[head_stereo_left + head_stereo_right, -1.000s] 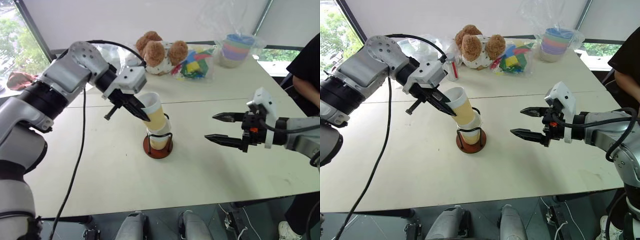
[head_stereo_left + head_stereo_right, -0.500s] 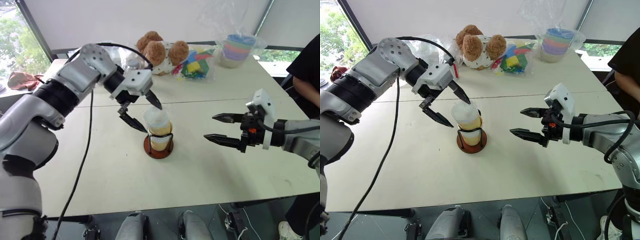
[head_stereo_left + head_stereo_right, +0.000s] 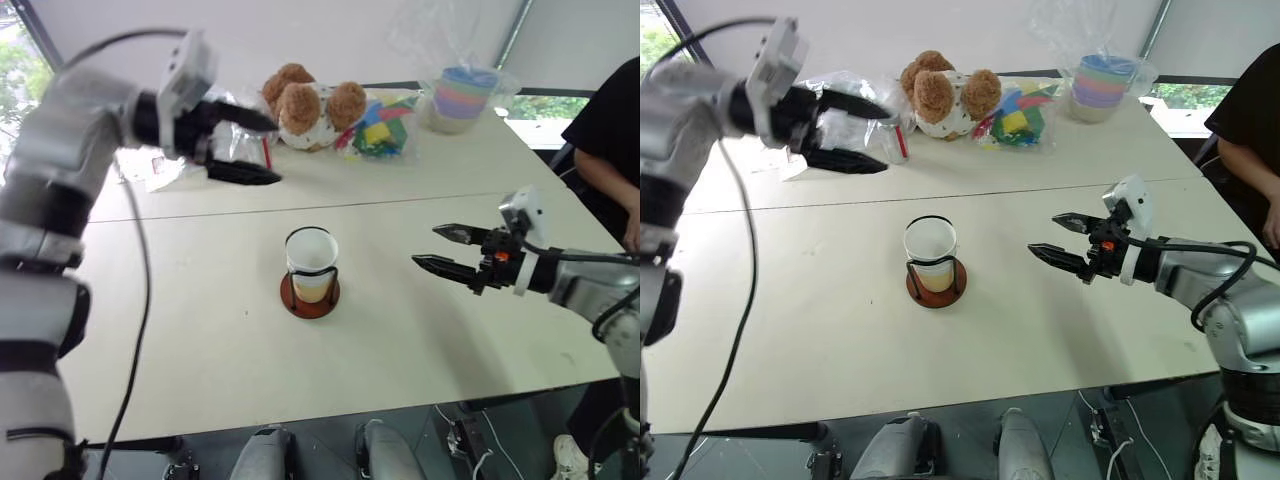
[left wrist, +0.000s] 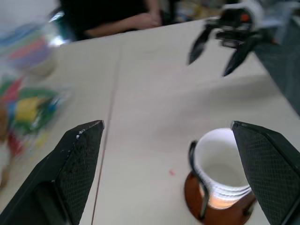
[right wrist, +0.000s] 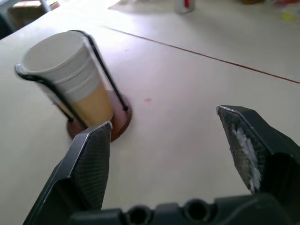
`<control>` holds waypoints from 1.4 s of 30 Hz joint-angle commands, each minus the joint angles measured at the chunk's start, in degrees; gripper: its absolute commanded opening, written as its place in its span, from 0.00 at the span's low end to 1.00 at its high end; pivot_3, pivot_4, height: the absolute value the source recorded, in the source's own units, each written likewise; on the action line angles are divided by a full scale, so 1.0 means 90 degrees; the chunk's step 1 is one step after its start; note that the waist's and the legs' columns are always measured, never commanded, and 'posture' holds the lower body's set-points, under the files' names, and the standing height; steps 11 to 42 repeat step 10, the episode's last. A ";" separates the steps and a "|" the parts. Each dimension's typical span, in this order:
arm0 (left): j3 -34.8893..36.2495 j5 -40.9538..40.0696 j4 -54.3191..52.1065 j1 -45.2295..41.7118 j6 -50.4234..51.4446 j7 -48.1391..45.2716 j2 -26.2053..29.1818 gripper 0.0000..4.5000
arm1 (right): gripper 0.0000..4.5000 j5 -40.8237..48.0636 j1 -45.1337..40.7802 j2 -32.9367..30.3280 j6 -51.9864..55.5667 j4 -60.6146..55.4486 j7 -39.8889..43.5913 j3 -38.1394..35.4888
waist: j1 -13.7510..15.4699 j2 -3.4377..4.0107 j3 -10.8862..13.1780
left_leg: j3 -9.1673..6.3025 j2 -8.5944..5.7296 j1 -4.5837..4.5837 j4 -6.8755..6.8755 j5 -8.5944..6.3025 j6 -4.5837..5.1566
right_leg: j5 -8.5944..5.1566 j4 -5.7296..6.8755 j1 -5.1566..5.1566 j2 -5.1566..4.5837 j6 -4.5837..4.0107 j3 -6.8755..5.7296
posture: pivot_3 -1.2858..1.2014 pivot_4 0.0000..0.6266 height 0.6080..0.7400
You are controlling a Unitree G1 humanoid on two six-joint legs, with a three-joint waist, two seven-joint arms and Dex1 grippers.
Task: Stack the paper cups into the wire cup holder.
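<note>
I see the tabletop (image 3: 200, 330) carrying everything, pale and seamed across the middle. Beyond my left end effector (image 3: 255, 146), at the far edge, sit a plush bear (image 3: 305, 100), a clear bag of coloured blocks (image 3: 380, 125) and a bagged stack of pastel bowls (image 3: 462, 95). A person's dark sleeve (image 3: 605, 130) shows past my right end effector (image 3: 440, 248).

My left end effector hangs raised with its fingers spread wide and nothing between them; the wire cup holder (image 3: 309, 292) is below it and off toward the right arm, well apart. My right end effector has its fingers spread too, empty, pointing toward the holder, which stands near but not touching.

Inside the holder's black hoops the paper cups (image 3: 311, 262) sit nested and upright on the dark red base, white rims stacked, open mouth up, the tan band low inside the wires.
</note>
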 commanded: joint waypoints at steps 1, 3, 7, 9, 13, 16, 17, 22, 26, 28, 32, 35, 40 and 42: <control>0.1509 -0.0218 -0.1879 0.1760 0.0773 0.2007 0.0008 1.00 | 0.87 -0.0672 -0.0322 0.0475 -0.0871 0.0794 -0.0360 0.0198 | 0.0021 -0.0009 0.0006 | -0.0004 0.0000 -0.0002 0.0001 0.0005 -0.0009 | 0.0000 0.0002 -0.0001 0.0000 0.0000 0.0001 | 0.52 0.24 1.00; 0.2476 -0.0231 -0.3126 0.3252 0.1061 0.3331 -0.0360 1.00 | 0.87 -0.1154 -0.0561 0.0813 -0.1473 0.1490 -0.0579 0.0368 | 0.0026 -0.0010 0.0006 | -0.0013 0.0001 -0.0010 0.0003 0.0008 -0.0014 | 0.0002 0.0002 -0.0002 -0.0001 -0.0002 0.0001 | 0.52 0.24 1.00; 0.3674 -0.0035 -0.5087 0.5343 0.1347 0.5528 -0.1673 1.00 | 0.87 -0.1736 -0.1162 0.1433 -0.2557 0.2937 -0.1105 0.0330 | 0.0120 -0.0011 0.0006 | -0.0019 -0.0015 -0.0010 0.0002 0.0026 -0.0050 | 0.0002 -0.0007 0.0001 -0.0025 -0.0002 0.0012 | 0.52 0.24 1.00; 0.3945 0.0128 -0.5716 0.6106 0.1296 0.6316 -0.2374 1.00 | 0.87 -0.1936 -0.1459 0.1677 -0.3021 0.3608 -0.1290 0.0308 | 0.0173 -0.0010 0.0004 | -0.0026 -0.0019 -0.0008 0.0002 0.0028 -0.0055 | 0.0003 -0.0012 0.0008 -0.0027 -0.0003 0.0012 | 0.52 0.24 1.00; 0.4010 0.0200 -0.5935 0.6373 0.1276 0.6579 -0.2644 1.00 | 0.87 -0.2001 -0.1583 0.1758 -0.3200 0.3879 -0.1346 0.0292 | 0.0173 -0.0010 0.0004 | -0.0026 -0.0022 -0.0006 0.0002 0.0028 -0.0057 | 0.0003 -0.0011 0.0011 -0.0029 -0.0004 0.0012 | 0.52 0.24 1.00; 0.4010 0.0200 -0.5935 0.6373 0.1276 0.6579 -0.2644 1.00 | 0.87 -0.2001 -0.1583 0.1758 -0.3200 0.3879 -0.1346 0.0292 | 0.0173 -0.0010 0.0004 | -0.0026 -0.0022 -0.0006 0.0002 0.0028 -0.0057 | 0.0003 -0.0011 0.0011 -0.0029 -0.0004 0.0012 | 0.52 0.24 1.00; 0.4010 0.0200 -0.5935 0.6373 0.1276 0.6579 -0.2644 1.00 | 0.87 -0.2001 -0.1583 0.1758 -0.3200 0.3879 -0.1346 0.0292 | 0.0173 -0.0010 0.0004 | -0.0026 -0.0022 -0.0006 0.0002 0.0028 -0.0057 | 0.0003 -0.0011 0.0011 -0.0029 -0.0004 0.0012 | 0.52 0.24 1.00; 0.4010 0.0200 -0.5935 0.6373 0.1276 0.6579 -0.2644 1.00 | 0.87 -0.2001 -0.1583 0.1758 -0.3200 0.3879 -0.1346 0.0292 | 0.0173 -0.0010 0.0004 | -0.0026 -0.0022 -0.0006 0.0002 0.0028 -0.0057 | 0.0003 -0.0011 0.0011 -0.0029 -0.0004 0.0012 | 0.52 0.24 1.00; 0.4010 0.0200 -0.5935 0.6373 0.1276 0.6579 -0.2644 1.00 | 0.87 -0.2001 -0.1583 0.1758 -0.3200 0.3879 -0.1346 0.0292 | 0.0173 -0.0010 0.0004 | -0.0026 -0.0022 -0.0006 0.0002 0.0028 -0.0057 | 0.0003 -0.0011 0.0011 -0.0029 -0.0004 0.0012 | 0.52 0.24 1.00; 0.4010 0.0200 -0.5935 0.6373 0.1276 0.6579 -0.2644 1.00 | 0.87 -0.2001 -0.1583 0.1758 -0.3200 0.3879 -0.1346 0.0292 | 0.0173 -0.0010 0.0004 | -0.0026 -0.0022 -0.0006 0.0002 0.0028 -0.0057 | 0.0003 -0.0011 0.0011 -0.0029 -0.0004 0.0012 | 0.52 0.24 1.00; 0.4010 0.0200 -0.5935 0.6373 0.1276 0.6579 -0.2644 1.00 | 0.87 -0.2001 -0.1583 0.1758 -0.3200 0.3879 -0.1346 0.0292 | 0.0173 -0.0010 0.0004 | -0.0026 -0.0022 -0.0006 0.0002 0.0028 -0.0057 | 0.0003 -0.0011 0.0011 -0.0029 -0.0004 0.0012 | 0.52 0.24 1.00; 0.4010 0.0200 -0.5935 0.6373 0.1276 0.6579 -0.2644 1.00 | 0.87 -0.2001 -0.1583 0.1758 -0.3200 0.3879 -0.1346 0.0292 | 0.0173 -0.0010 0.0004 | -0.0026 -0.0022 -0.0006 0.0002 0.0028 -0.0057 | 0.0003 -0.0011 0.0011 -0.0029 -0.0004 0.0012 | 0.52 0.24 1.00; 0.4010 0.0200 -0.5935 0.6373 0.1276 0.6579 -0.2644 1.00 | 0.87 -0.2001 -0.1583 0.1758 -0.3200 0.3879 -0.1346 0.0292 | 0.0173 -0.0010 0.0004 | -0.0026 -0.0022 -0.0006 0.0002 0.0028 -0.0057 | 0.0003 -0.0011 0.0011 -0.0029 -0.0004 0.0012 | 0.52 0.24 1.00; 0.4010 0.0200 -0.5935 0.6373 0.1276 0.6579 -0.2644 1.00 | 0.87 -0.2001 -0.1583 0.1758 -0.3200 0.3879 -0.1346 0.0292 | 0.0173 -0.0010 0.0004 | -0.0026 -0.0022 -0.0006 0.0002 0.0028 -0.0057 | 0.0003 -0.0011 0.0011 -0.0029 -0.0004 0.0012 | 0.52 0.24 1.00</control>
